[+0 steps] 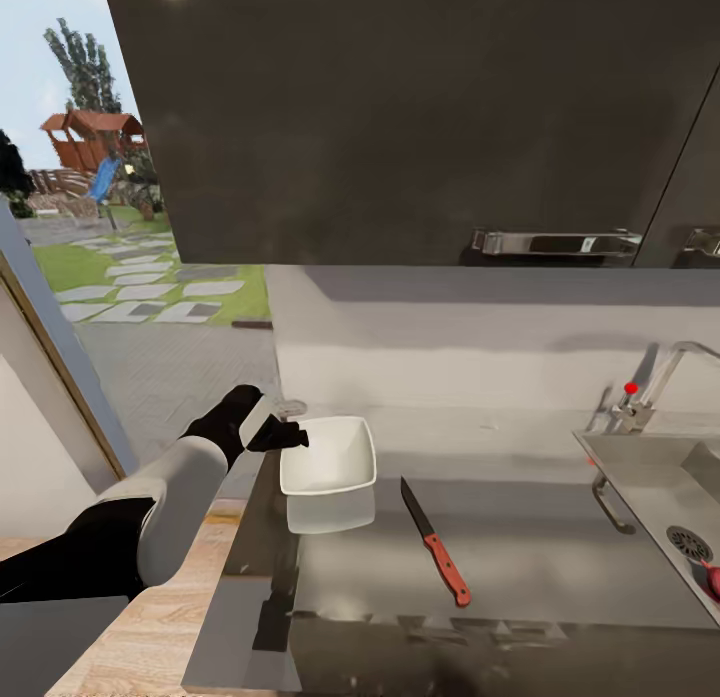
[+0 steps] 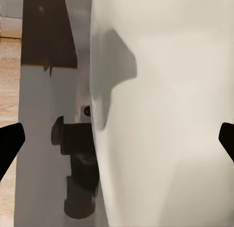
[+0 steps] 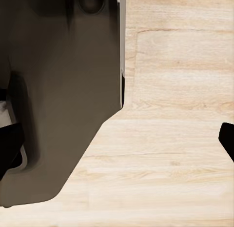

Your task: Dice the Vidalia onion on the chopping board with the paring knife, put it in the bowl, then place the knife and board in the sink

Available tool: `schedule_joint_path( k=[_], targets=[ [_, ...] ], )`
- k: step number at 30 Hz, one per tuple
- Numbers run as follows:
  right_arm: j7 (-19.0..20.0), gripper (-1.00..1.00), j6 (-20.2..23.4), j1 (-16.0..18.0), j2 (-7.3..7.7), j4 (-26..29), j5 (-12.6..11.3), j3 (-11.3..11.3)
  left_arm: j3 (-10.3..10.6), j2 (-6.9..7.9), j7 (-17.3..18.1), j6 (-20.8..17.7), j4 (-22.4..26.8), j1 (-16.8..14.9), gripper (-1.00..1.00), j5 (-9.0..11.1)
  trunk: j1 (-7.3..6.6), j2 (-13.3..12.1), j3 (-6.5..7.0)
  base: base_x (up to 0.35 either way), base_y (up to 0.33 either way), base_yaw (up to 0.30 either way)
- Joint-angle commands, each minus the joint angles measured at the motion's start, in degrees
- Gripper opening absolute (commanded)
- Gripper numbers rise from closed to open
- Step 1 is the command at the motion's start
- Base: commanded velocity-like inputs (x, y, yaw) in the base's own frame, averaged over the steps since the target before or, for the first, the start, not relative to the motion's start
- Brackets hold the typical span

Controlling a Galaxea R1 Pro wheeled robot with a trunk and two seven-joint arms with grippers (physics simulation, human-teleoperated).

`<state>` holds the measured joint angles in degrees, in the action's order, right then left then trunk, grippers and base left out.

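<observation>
Sink (image 1: 640, 482) cut off by right edge.

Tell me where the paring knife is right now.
In the head view the paring knife lies flat on the grey countertop, just right of the white bowl and left of the sink, blade pointing toward the backsplash.

Daylight pours in from the window (image 1: 120, 217) at upper left; the glossy surface (image 1: 520, 557) mirrors the bowl (image 1: 328, 457). Upper cabinets (image 1: 420, 117) stay dim. The renders are soft, slightly blurred.
</observation>
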<state>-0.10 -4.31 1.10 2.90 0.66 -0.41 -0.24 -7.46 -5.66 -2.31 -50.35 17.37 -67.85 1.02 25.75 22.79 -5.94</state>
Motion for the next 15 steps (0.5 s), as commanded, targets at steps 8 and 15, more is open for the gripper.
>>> schedule_joint_path(
  k=[8, 15],
  targets=[
    [0.00, 1.00, -0.22, 0.05, 0.00, -0.05, -0.04, -0.02, -0.45, 0.03, -0.17, 0.66, -0.10, -0.01, 1.00, 0.12, 0.03, 0.13, -0.76, 0.000, 0.000, 0.000],
    [-0.02, 1.00, -0.21, 0.05, 0.00, -0.05, -0.03, -0.02, -0.45, 0.12, -0.15, 0.69, -0.06, -0.02, 1.00, 0.12, 0.03, 0.13, -1.31, 0.000, 0.000, 0.000]
  ],
)
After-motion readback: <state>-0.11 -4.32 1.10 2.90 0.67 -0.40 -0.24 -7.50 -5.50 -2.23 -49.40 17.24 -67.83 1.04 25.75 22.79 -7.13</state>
